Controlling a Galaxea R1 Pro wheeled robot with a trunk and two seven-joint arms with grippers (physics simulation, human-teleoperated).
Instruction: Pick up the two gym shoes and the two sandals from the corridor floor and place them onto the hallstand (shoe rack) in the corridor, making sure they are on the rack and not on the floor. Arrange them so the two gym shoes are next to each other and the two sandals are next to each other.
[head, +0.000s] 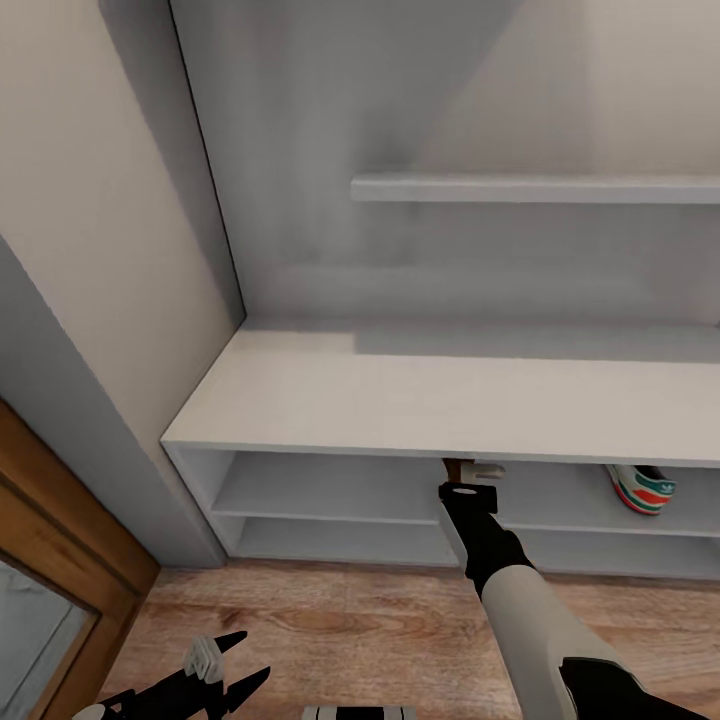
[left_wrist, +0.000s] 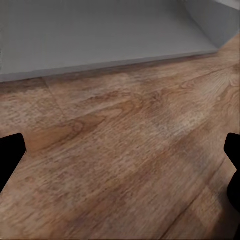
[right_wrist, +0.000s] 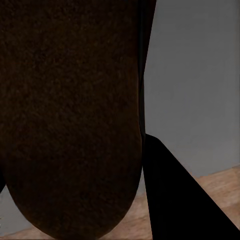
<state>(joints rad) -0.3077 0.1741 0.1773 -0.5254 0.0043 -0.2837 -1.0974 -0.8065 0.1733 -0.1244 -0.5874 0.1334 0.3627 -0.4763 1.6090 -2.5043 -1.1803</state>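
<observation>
Hallstand (head: 400, 400) spread its smooth pale bench across the head view's middle, a striped gym shoe (head: 642, 488) tucked lower right on the upper tier, where the right gripper (head: 468, 468) reached in. Left wrist view showed grainy plank floor (left_wrist: 125, 165) between the left gripper's (left_wrist: 120, 165) wide-parted black fingers. Right wrist view's left was a rounded, matte dark-brown sandal (right_wrist: 70, 125) sole, clamped against a black finger (right_wrist: 185, 200).

Home corridor: hallstand (head: 420, 400) (shoe shelved), plank floor (head: 350, 630).

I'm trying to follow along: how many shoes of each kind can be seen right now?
White gym shoe with green stripes and red-orange heel, on the rack's upper tier: 1
Brown leather sandal, in the right gripper: 1
Total: 2
</observation>
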